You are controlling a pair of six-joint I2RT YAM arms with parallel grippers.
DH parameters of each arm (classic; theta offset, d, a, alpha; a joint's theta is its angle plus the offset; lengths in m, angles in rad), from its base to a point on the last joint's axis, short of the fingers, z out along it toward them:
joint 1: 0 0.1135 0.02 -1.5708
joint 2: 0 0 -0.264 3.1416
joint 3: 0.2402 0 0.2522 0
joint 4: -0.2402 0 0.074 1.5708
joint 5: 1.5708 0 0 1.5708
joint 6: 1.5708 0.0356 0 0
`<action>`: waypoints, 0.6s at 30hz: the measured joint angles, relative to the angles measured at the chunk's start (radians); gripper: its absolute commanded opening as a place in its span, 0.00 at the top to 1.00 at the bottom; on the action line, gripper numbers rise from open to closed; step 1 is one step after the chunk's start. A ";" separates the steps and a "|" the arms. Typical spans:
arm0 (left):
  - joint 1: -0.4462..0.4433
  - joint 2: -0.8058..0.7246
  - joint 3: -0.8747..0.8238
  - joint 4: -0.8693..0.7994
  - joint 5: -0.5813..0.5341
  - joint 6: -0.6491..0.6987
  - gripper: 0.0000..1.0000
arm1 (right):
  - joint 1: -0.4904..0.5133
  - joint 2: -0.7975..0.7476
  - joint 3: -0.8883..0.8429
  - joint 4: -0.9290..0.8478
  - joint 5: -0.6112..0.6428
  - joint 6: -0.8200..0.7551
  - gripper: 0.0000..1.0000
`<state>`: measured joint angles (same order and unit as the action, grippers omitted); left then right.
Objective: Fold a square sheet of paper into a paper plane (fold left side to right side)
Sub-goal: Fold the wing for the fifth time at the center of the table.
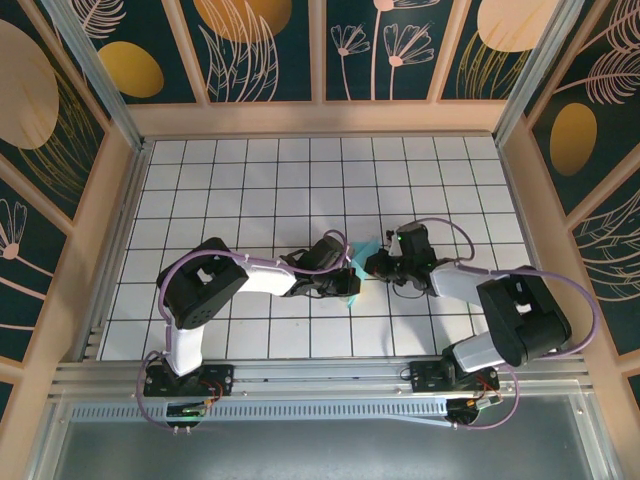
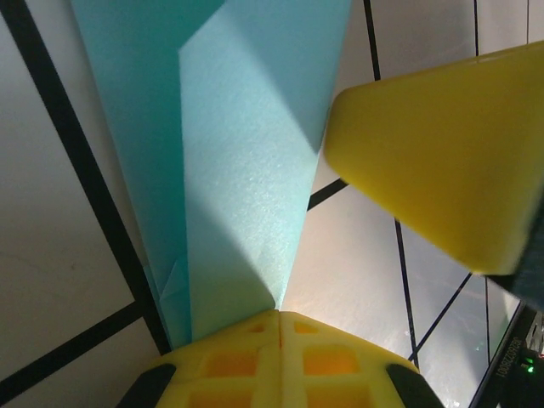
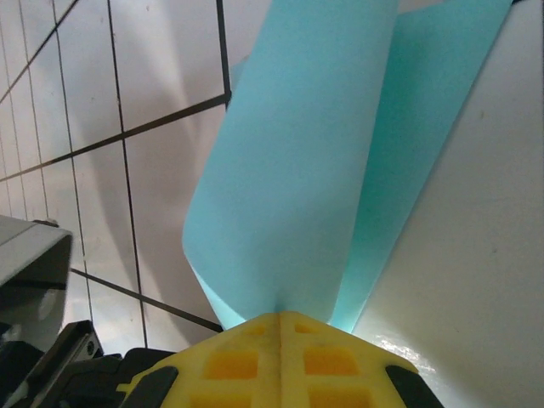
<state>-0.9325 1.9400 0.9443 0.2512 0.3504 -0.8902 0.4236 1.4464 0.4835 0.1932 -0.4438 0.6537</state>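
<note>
The turquoise sheet of paper (image 1: 357, 272) is folded into a slim, pointed paper plane shape and lies mid-table between my two grippers. My left gripper (image 1: 342, 283) is shut, and its yellow tips (image 2: 280, 316) pinch the narrow end of the creased paper (image 2: 238, 170), which rises off the tiles. My right gripper (image 1: 377, 262) is shut (image 3: 280, 316) on a flap of the paper (image 3: 297, 170). That flap curls up off the table, with a second layer behind it. A yellow finger (image 2: 442, 153) of the right gripper hangs close beside the paper in the left wrist view.
The table (image 1: 250, 180) is white with a black grid. Wooden walls (image 1: 320, 115) close it in at the back and both sides. A metal rail (image 1: 320, 375) with the arm bases runs along the near edge. Both arms crowd the middle.
</note>
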 measured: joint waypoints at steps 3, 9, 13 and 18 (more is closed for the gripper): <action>0.000 0.000 0.001 -0.002 -0.001 0.000 0.98 | 0.005 0.034 0.004 0.007 0.003 0.000 1.00; -0.002 0.000 0.001 -0.003 -0.010 0.000 0.98 | 0.006 0.078 0.019 0.010 0.018 -0.007 1.00; -0.004 0.000 0.002 -0.003 -0.019 0.006 0.98 | 0.008 0.087 0.028 0.005 0.029 -0.020 1.00; -0.004 0.000 0.004 -0.002 -0.034 0.008 0.98 | 0.008 0.103 0.050 -0.011 0.035 -0.028 1.00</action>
<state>-0.9363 1.9400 0.9485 0.2489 0.3164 -0.8822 0.4320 1.5490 0.5335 0.1825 -0.4088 0.6258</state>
